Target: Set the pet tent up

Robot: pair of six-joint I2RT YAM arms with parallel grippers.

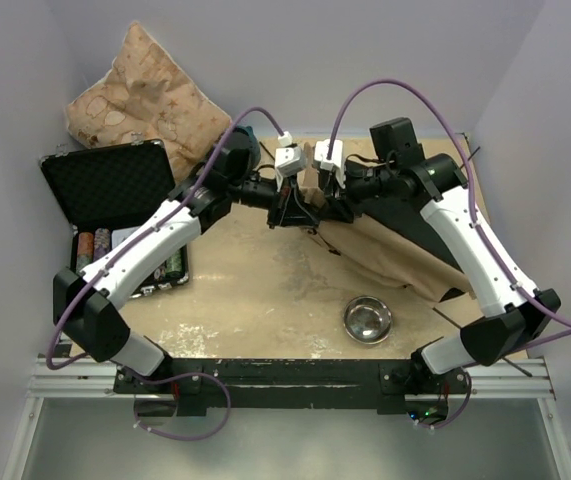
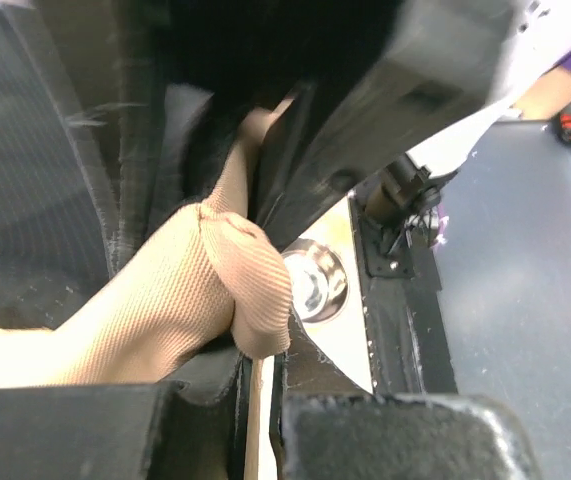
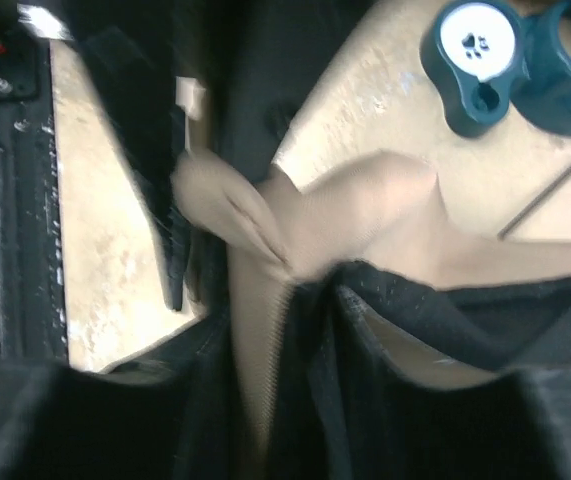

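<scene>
The pet tent (image 1: 385,250) lies collapsed on the right half of the table, tan fabric with black lining and thin dark poles sticking out at its edges. Both grippers meet at its raised top end, at the back centre. My left gripper (image 1: 287,205) is shut on a bunched fold of tent fabric (image 2: 185,300), which runs down between its fingers (image 2: 255,390). A strip of the tan fabric (image 3: 365,220) also lies between my right gripper's (image 1: 327,205) dark fingers (image 3: 260,400). That view is blurred, and whether the fingers still pinch the strip does not show.
A star-patterned pillow (image 1: 140,95) leans in the back left corner. An open black case (image 1: 115,185) with several items stands at the left. A metal bowl (image 1: 367,318) sits front centre. A teal paw-print object (image 3: 485,60) lies behind the left wrist.
</scene>
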